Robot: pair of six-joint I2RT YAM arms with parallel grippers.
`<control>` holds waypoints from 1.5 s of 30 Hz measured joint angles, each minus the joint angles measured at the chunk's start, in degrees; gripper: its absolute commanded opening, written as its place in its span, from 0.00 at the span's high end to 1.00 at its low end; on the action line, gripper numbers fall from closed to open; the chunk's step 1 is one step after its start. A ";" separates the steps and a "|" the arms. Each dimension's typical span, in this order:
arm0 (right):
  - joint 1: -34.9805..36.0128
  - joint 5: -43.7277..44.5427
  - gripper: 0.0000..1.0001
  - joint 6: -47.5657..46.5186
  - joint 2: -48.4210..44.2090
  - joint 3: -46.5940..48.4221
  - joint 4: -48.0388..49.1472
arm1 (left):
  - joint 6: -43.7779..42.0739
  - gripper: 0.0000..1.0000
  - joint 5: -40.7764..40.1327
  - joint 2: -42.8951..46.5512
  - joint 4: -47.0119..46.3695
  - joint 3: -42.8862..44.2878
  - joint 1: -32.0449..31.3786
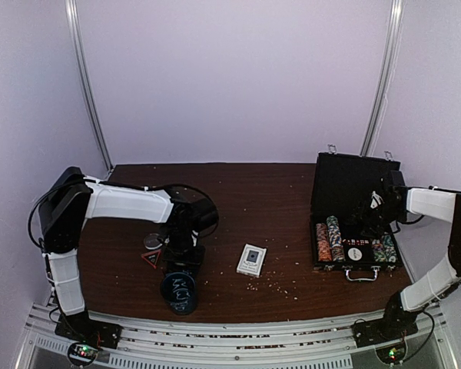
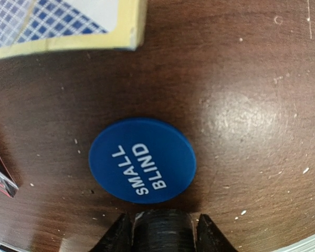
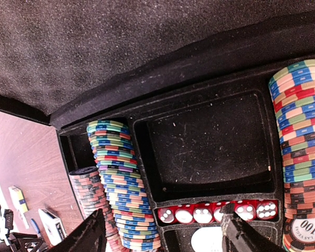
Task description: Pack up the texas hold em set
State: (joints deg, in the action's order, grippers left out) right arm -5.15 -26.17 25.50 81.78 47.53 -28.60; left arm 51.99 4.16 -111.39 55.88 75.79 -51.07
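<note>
The black case [image 1: 352, 184] stands open at the right, lid up, with chip rolls [image 1: 329, 238] in its tray. My right gripper [image 1: 373, 219] hovers open and empty over the tray. Its wrist view shows the gripper [image 3: 165, 239], chip rolls [image 3: 121, 189], red dice [image 3: 202, 214] and an empty card slot [image 3: 210, 142]. My left gripper [image 1: 181, 247] is low over the table, its jaws [image 2: 164, 233] closing round a black ridged round piece [image 2: 163, 228]. A blue "SMALL BLIND" button [image 2: 142, 159] lies just ahead. A card deck [image 1: 251, 260] lies mid-table; another deck's corner [image 2: 68, 23] shows.
A dark round cup with white scribbles [image 1: 178, 292] stands just in front of the left gripper. A red-edged triangular piece [image 1: 151, 257] and a grey disc [image 1: 153, 241] lie to its left. Crumbs dot the table near the deck. The case handle [image 1: 361, 274] faces the front edge.
</note>
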 measured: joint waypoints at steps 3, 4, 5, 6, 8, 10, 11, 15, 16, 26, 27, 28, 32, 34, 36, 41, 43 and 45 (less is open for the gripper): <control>0.00 -0.02 0.27 0.04 0.00 0.00 0.11 | 0.02 0.63 0.20 -0.17 0.13 0.11 -0.07; 0.00 -0.02 0.27 0.09 0.00 0.00 0.13 | 0.02 0.64 0.22 -0.20 0.20 0.20 -0.11; 0.00 -0.04 0.27 0.15 0.00 0.00 0.15 | 0.04 0.65 0.26 -0.22 0.28 0.31 -0.11; 0.00 -0.04 0.27 0.17 0.00 0.00 0.15 | 0.09 0.66 0.33 -0.26 0.35 0.44 -0.15; 0.00 -0.04 0.27 0.17 0.00 0.00 0.15 | 0.13 0.68 0.46 -0.28 0.35 0.50 -0.20; 0.00 -0.04 0.27 0.20 0.00 0.00 0.15 | 0.15 0.69 0.59 -0.28 0.35 0.52 -0.26; 0.00 -0.04 0.27 0.20 0.00 0.00 0.15 | 0.15 0.70 0.59 -0.28 0.37 0.52 -0.31; 0.00 -0.04 0.27 0.17 0.00 0.00 0.13 | 0.20 0.72 0.61 -0.28 0.57 1.07 -0.33; 0.00 -0.04 0.27 0.17 0.00 0.00 0.13 | 0.22 0.72 0.61 -0.28 0.66 1.29 -0.33; 0.00 -0.68 0.27 -0.11 -0.02 0.17 0.02 | -0.04 0.74 0.61 -2.95 1.29 12.55 -0.48; 0.04 -1.29 0.28 -0.33 -0.13 0.31 0.07 | -0.28 0.74 0.66 -4.09 1.05 15.08 -0.52; 0.17 -2.05 0.28 -0.74 -0.26 0.48 0.07 | -0.50 0.74 0.76 -5.05 0.76 17.05 -0.55; 2.23 -6.47 0.28 -2.91 -0.52 2.19 0.33 | -1.64 0.74 2.12 -8.83 -0.31 23.69 -0.68; 4.87 -8.96 0.27 -3.65 -0.52 3.54 0.74 | -1.95 0.74 2.93 -10.01 -1.14 25.55 -0.70; 7.89 -10.51 0.26 -4.11 -0.52 5.01 1.25 | -1.95 0.74 3.67 -10.25 -2.10 26.49 -0.74; 16.26 -12.44 0.24 -2.80 -0.61 7.08 5.03 | -0.44 0.74 5.46 -10.23 -7.78 27.65 -0.61; 19.52 -12.57 0.24 -1.66 -0.72 7.08 7.02 | 1.18 0.74 6.67 -10.23 -11.54 27.56 -0.42; 22.71 -12.44 0.24 -0.61 -0.72 7.08 8.85 | 3.08 0.74 8.09 -10.23 -15.74 27.19 -0.26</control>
State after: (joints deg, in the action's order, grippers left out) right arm 17.56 -38.61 24.88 81.06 54.61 -19.75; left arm 55.07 12.25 -121.62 40.14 102.98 -51.33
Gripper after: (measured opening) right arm 0.759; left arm 0.373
